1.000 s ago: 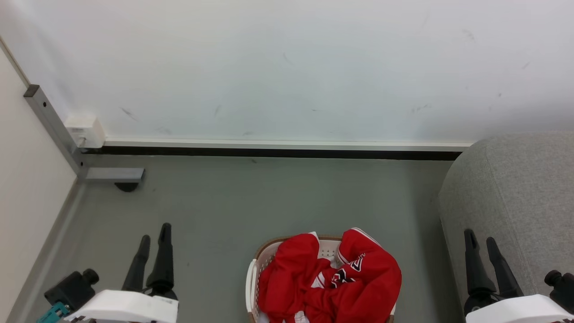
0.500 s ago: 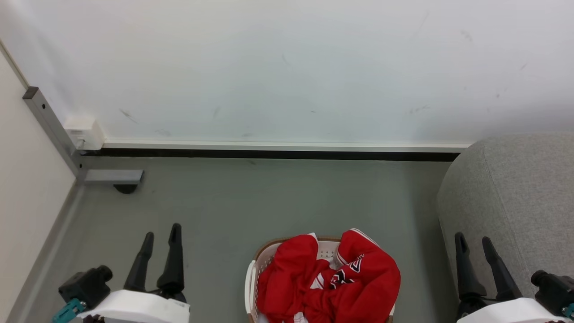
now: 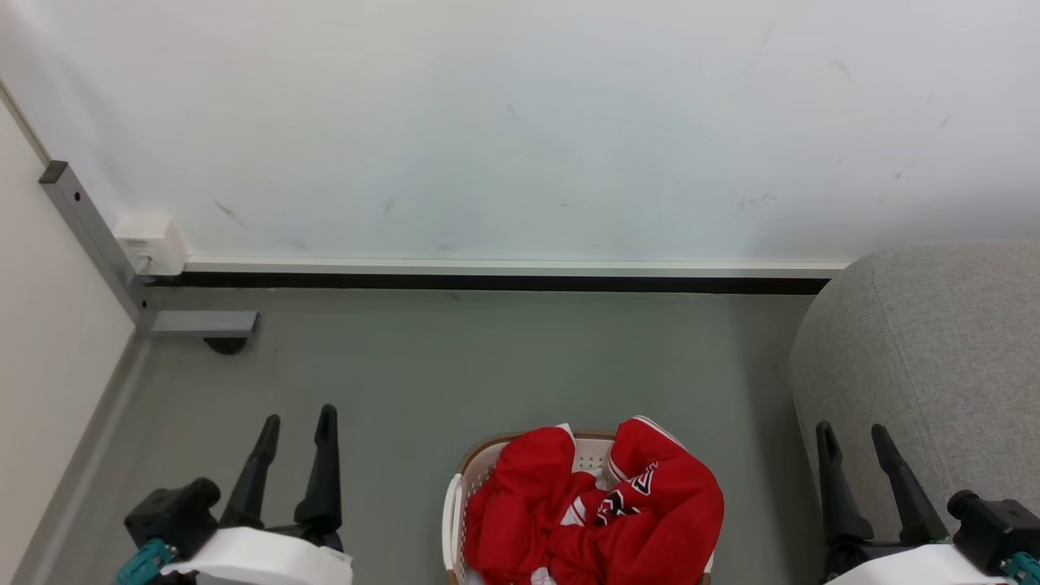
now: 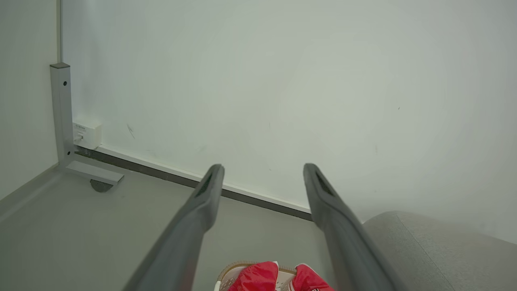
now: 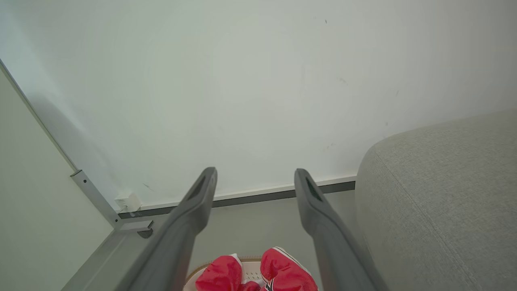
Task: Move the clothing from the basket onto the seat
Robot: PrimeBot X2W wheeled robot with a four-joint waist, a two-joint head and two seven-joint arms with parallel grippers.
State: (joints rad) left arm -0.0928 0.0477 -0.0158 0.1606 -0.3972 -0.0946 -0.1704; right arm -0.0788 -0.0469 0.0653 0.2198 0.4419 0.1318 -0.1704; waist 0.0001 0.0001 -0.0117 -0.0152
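Grippers edged inward: left gripper (image 3: 298,418), right gripper (image 3: 851,429) spread wide, empty, apart from clothing (image 3: 658,520).

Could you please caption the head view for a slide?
Open left gripper and right gripper flank a basket of red clothing beside the sofa.

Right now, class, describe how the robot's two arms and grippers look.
The left gripper and right gripper match: jaws of two long, tapering dark grey fingers, slotted near the tips, on a white wrist casing, with a black block and a teal fitting alongside.
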